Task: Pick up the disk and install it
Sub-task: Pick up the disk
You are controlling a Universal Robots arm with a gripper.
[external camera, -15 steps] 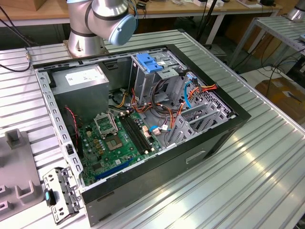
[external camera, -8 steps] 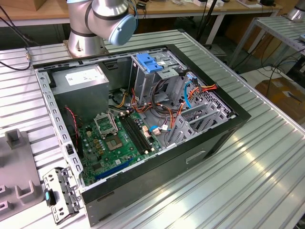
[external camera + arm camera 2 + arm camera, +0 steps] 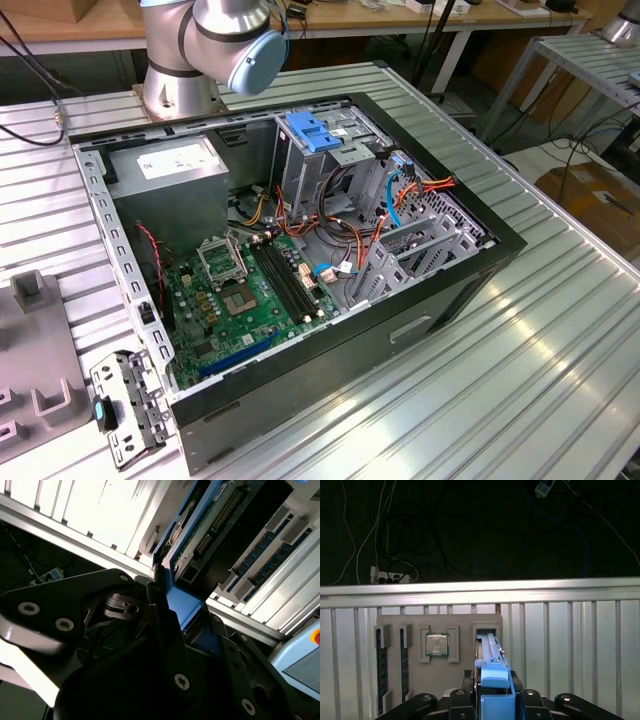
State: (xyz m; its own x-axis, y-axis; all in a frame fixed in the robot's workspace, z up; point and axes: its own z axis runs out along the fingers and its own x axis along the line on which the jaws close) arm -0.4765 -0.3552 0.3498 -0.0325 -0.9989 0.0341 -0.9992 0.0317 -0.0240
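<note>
The disk (image 3: pixel 489 647) stands on edge in a slot of a grey fixture (image 3: pixel 465 622) on the ribbed metal table. Its blue side rail (image 3: pixel 495 682) faces the camera. My gripper (image 3: pixel 495 697) is down at that end, one black finger on each side of the blue rail. In the second wrist view, the disk (image 3: pixel 210 525) shows its green circuit board and connector, and my gripper (image 3: pixel 181 607) has its fingers (image 3: pixel 154 592) pressed against the blue rail, shut on it. The disk is still seated in the fixture's slot.
The fixture also holds a processor (image 3: pixel 437 645) and memory sticks (image 3: pixel 382 667). In the exterior view an open computer case (image 3: pixel 480 262) lies on the table, with a blue caddy (image 3: pixel 315 130) in its drive bay, a grey power supply (image 3: pixel 170 160) and a motherboard (image 3: pixel 240 300). The arm's base (image 3: pixel 175 70) stands behind it.
</note>
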